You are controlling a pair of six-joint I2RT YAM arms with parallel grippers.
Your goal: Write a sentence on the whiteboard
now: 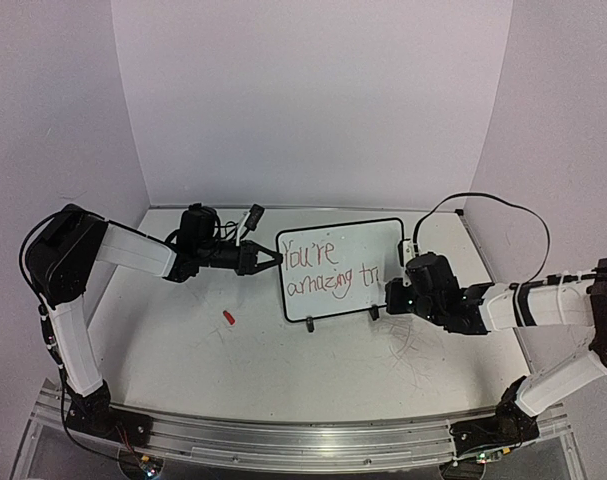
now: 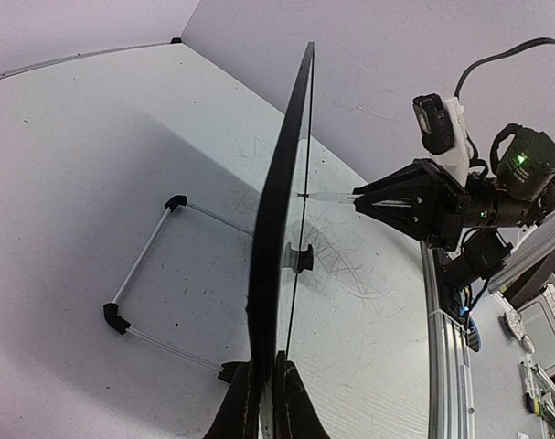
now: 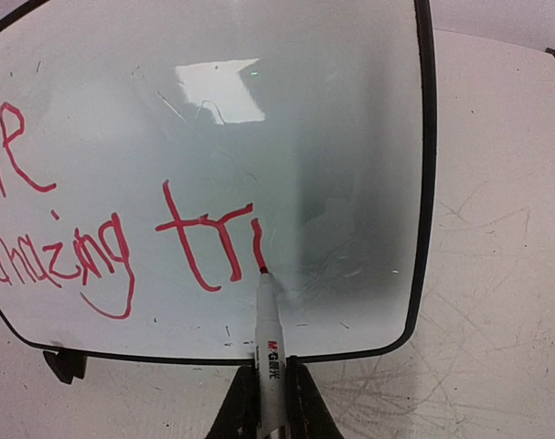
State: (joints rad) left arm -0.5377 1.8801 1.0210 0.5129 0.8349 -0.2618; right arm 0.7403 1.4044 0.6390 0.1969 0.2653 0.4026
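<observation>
- Left arm (image 1: 133,250): smooth white shells over the links, bulky black housings at the joints.
- Right arm (image 1: 543,305): same white shells and black joints; a thin black cable (image 1: 483,196) arcs off it.
- Left gripper (image 1: 275,256): black, tapering to a point.
- Right gripper (image 2: 357,198): black triangular fingers with cut-outs; a white-and-black camera block (image 2: 439,123) above, a green light (image 2: 519,160) on the round black joint behind.
- Black bases (image 1: 88,405) on a silver rail (image 1: 303,440).

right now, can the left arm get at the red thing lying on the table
Probably not: the left gripper is shut on the left edge of the whiteboard while the right gripper writes with the marker. Reaching the red thing would mean letting go.
</observation>
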